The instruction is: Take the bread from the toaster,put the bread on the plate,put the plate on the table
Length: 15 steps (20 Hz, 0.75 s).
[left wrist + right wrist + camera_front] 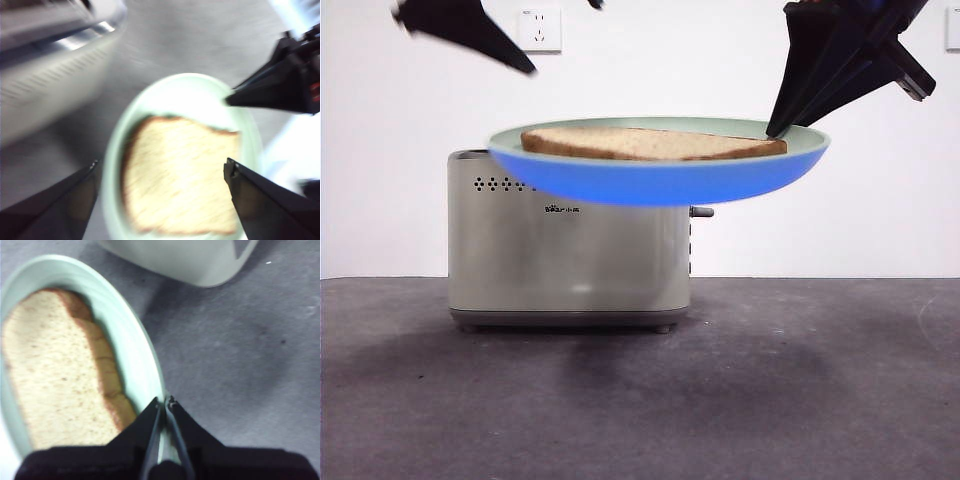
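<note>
Since the plate (pixel 660 175) with the bread (pixel 650 143) lying flat on it is held in the air in front of the toaster (pixel 570 260), its rim pinched by the closed right end effector (pixel 165 402) while the left end effector (pixel 160 170) hangs wide open and empty above it, it should probably be lowered level and slowly onto the tabletop (pixel 640 400) so nothing slides off.

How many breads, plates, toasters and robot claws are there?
bread: 1
plate: 1
toaster: 1
robot claws: 2, the left gripper and the right gripper
Total: 5
</note>
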### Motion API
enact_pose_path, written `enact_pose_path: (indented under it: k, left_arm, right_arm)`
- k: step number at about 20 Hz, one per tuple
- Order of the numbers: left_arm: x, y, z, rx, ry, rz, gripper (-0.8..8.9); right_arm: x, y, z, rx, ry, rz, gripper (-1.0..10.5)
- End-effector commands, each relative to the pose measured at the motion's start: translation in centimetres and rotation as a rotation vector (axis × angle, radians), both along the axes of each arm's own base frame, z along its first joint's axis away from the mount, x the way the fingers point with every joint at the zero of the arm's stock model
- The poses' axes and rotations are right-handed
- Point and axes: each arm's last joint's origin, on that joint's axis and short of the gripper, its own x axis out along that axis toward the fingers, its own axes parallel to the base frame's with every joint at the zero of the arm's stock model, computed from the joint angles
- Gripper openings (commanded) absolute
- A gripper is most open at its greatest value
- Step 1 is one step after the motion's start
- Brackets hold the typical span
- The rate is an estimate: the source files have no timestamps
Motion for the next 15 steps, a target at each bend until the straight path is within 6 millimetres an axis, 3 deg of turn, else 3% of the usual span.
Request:
enact_pose_path:
  k: [1, 5, 9, 12, 15]
  left_arm:
    - [-0.8, -0.1, 2.4, 0.080, -0.127, -0.034, 4.09]
    - [-3.4, 0.6, 7.2, 0.053, -0.321, -0.028, 4.09]
    - [-7.7, 3.5, 11.0, -0.056, -0.516, 0.020, 4.09]
    - [-11.3, 6.3, 13.0, -0.134, -0.644, 0.065, 4.09]
    - [-14.1, 8.5, 14.1, -0.188, -0.737, 0.109, 4.09]
  right_arm:
    - [0.2, -0.4, -0.1, -0.010, -0.006, -0.034, -0.1]
    - [0.9, -2.7, -0.5, -0.057, 0.023, -0.105, -0.1]
    - [1.8, -5.6, -1.4, -0.113, 0.076, -0.194, -0.1]
    - [2.9, -6.8, -2.5, -0.124, 0.119, -0.235, -0.1]
    - [4.3, -6.8, -4.9, -0.147, 0.199, -0.218, -0.1]
